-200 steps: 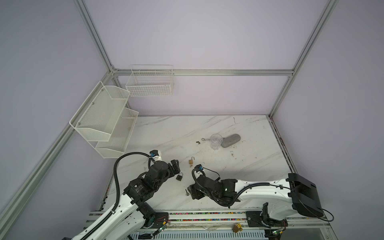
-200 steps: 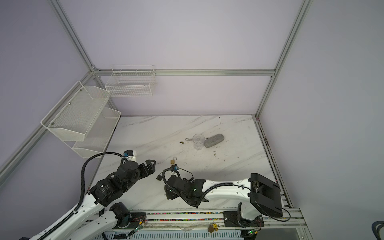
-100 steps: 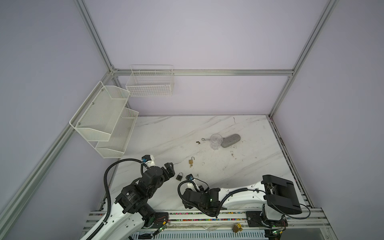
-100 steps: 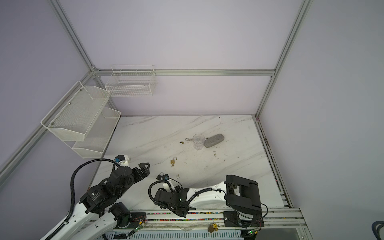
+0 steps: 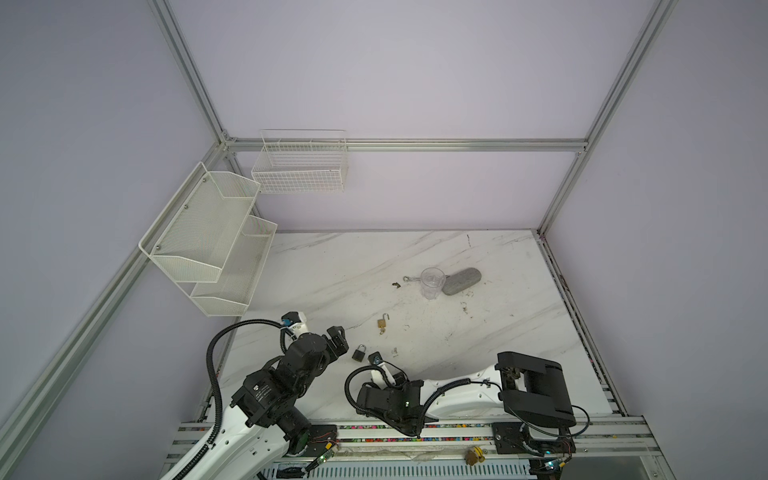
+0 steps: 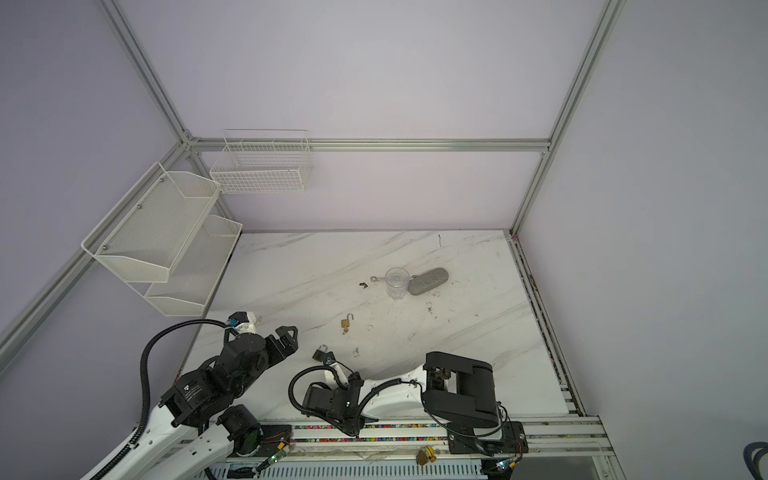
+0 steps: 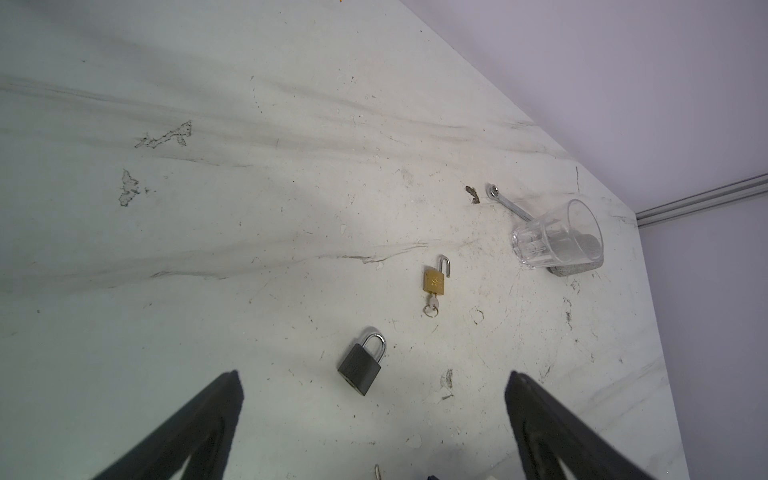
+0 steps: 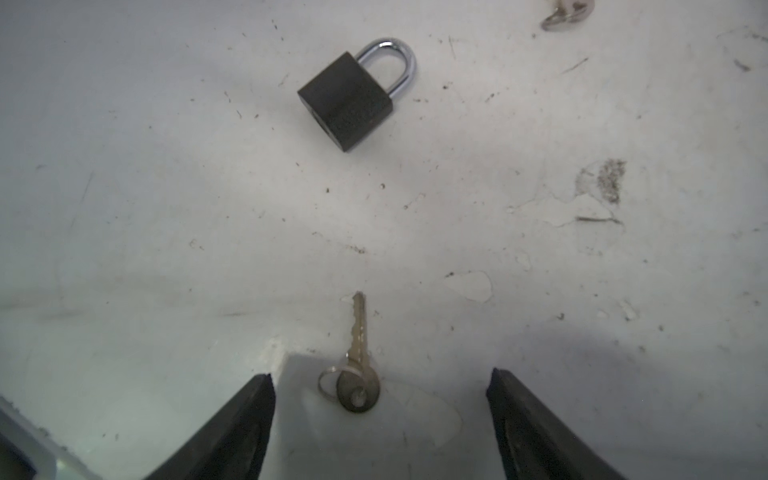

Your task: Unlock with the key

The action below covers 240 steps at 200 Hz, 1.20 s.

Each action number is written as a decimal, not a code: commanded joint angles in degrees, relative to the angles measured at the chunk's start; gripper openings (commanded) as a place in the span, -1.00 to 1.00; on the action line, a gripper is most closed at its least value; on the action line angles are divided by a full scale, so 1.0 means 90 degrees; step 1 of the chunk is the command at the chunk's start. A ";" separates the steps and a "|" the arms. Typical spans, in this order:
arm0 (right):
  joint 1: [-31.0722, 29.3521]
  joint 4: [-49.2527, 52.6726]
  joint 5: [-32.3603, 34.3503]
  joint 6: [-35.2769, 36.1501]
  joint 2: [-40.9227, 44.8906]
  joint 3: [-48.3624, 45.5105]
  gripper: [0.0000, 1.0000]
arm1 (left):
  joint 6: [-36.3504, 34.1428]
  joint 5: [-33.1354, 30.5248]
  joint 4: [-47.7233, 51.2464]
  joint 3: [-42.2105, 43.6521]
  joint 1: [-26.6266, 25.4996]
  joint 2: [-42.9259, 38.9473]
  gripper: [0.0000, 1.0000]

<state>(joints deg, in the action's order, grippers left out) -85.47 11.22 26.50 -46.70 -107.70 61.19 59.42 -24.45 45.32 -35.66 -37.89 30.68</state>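
The black padlock (image 5: 359, 353) (image 6: 319, 354) lies flat near the table's front with its silver shackle shut. In the right wrist view the key (image 8: 358, 365), on a small ring, lies on the table with its tip towards the padlock (image 8: 347, 104). My right gripper (image 8: 380, 374) is open and the key's head sits between its fingers, touching neither. The folded right arm hides the key in both top views. My left gripper (image 5: 340, 341) (image 7: 372, 376) is open and empty, just left of the padlock (image 7: 360, 370).
A brass padlock (image 5: 382, 323) (image 7: 434, 280) lies farther back, its shackle open and a key in it. Behind it are a clear glass (image 5: 432, 282), a grey oblong case (image 5: 461, 275) and a small wrench (image 5: 409, 279). White mesh shelves (image 5: 208, 241) and a wire basket (image 5: 299, 166) hang on the walls.
Both arms have drawn back towards the front edge. The right arm has folded in and swung left. Both padlocks lie where they were.
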 commanded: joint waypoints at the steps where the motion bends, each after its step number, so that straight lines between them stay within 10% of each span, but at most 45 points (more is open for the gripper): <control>1: -0.0034 0.0452 0.0350 -0.0209 -0.0021 -0.0001 0.69 | 0.0089 -0.0147 -0.0107 0.0279 0.0049 -0.0011 1.00; 121: -0.0011 0.0527 0.0317 0.0002 0.1927 -0.1222 0.58 | 0.0117 -0.0080 -0.0397 0.0272 0.0050 0.0140 0.99; 240: -0.0034 0.0714 0.0964 -0.0120 -0.0179 0.0450 0.65 | 0.0331 -0.0589 0.0144 0.0199 0.0050 -0.0227 0.99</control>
<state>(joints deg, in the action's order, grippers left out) -85.52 14.92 30.85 -46.28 -107.59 63.42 61.04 -27.40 45.84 -35.14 -37.89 29.52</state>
